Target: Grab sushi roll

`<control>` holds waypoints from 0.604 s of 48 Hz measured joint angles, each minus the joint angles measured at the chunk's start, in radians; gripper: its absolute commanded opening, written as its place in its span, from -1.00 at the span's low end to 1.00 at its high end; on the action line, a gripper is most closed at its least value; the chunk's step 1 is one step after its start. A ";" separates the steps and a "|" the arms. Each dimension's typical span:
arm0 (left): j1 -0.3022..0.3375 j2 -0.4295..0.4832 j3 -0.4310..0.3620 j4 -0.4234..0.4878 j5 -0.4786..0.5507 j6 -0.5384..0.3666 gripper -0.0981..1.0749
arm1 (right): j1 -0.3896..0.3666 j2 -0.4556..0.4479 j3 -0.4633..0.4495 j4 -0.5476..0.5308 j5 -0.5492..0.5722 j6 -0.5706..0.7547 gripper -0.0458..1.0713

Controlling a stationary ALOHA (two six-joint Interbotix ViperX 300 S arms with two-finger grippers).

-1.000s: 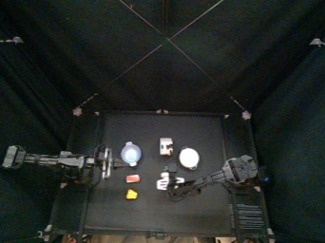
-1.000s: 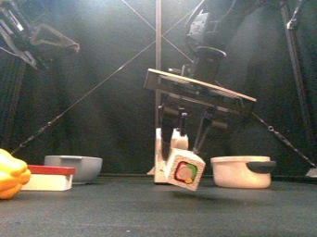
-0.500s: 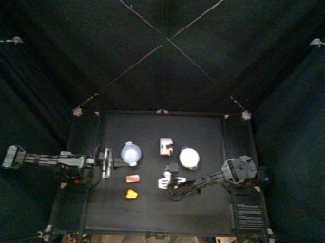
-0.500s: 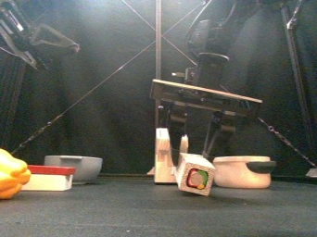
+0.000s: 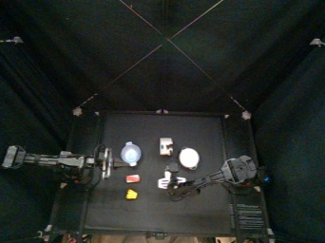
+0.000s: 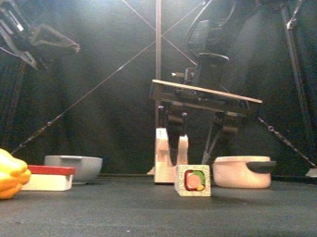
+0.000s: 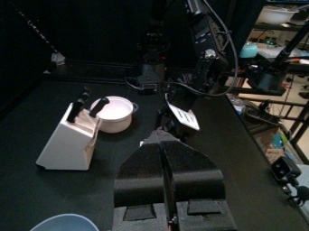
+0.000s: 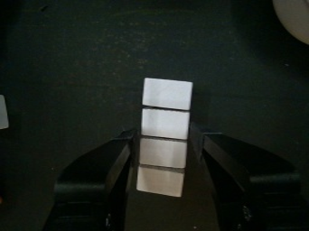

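The sushi roll (image 6: 194,180) stands upright on the table, a small white block with an orange and green middle. In the top view the sushi roll (image 5: 165,179) lies at the table's front middle. My right gripper (image 6: 196,153) hangs just above it, open, one jaw on each side and neither touching. The right wrist view shows the roll's white top (image 8: 165,124) between the spread jaws of the right gripper (image 8: 165,143). My left gripper (image 7: 167,137) is held shut high above the table's left (image 5: 102,161).
Behind the roll stand a white upright piece (image 6: 162,155) and a white pot (image 6: 242,171). At the left lie a grey bowl (image 6: 72,167), a red block (image 6: 50,176) and a yellow thing (image 6: 10,174). In the top view a white oval (image 5: 189,157) lies near a blue bowl (image 5: 131,154).
The roll hung tilted between the right jaws a second ago. It has dropped to the table and now stands upright, while the jaws spread wider. The left arm stayed still.
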 measured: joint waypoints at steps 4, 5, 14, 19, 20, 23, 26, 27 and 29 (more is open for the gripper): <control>0.000 0.000 0.000 0.000 -0.002 0.000 -0.88 | 0.000 0.000 0.000 0.000 0.000 0.000 0.59; 0.000 0.000 0.000 0.000 0.000 0.000 -0.88 | 0.000 0.000 0.000 0.000 0.000 0.000 0.59; 0.000 0.000 0.000 0.000 0.000 0.000 -0.88 | 0.002 0.000 -0.006 0.002 0.000 -0.026 0.59; 0.000 0.000 0.000 0.000 0.000 0.000 -0.88 | 0.002 0.000 -0.014 0.003 0.000 -0.052 0.59; 0.000 0.000 0.000 0.000 0.000 0.000 -0.88 | 0.002 0.000 -0.015 0.003 0.000 -0.057 0.59; -0.002 0.000 0.000 0.000 0.000 0.000 -0.88 | 0.000 0.000 -0.020 0.008 0.000 -0.071 0.59; 0.000 0.000 0.000 0.000 0.000 0.000 -0.88 | 0.000 0.002 -0.023 0.011 0.000 -0.075 0.58; -0.002 0.000 0.000 0.000 0.000 0.000 -0.87 | 0.002 0.003 -0.025 0.011 0.000 -0.075 0.58; 0.000 0.000 0.002 0.000 0.000 -0.002 -0.88 | 0.000 0.005 -0.025 0.012 0.000 -0.075 0.58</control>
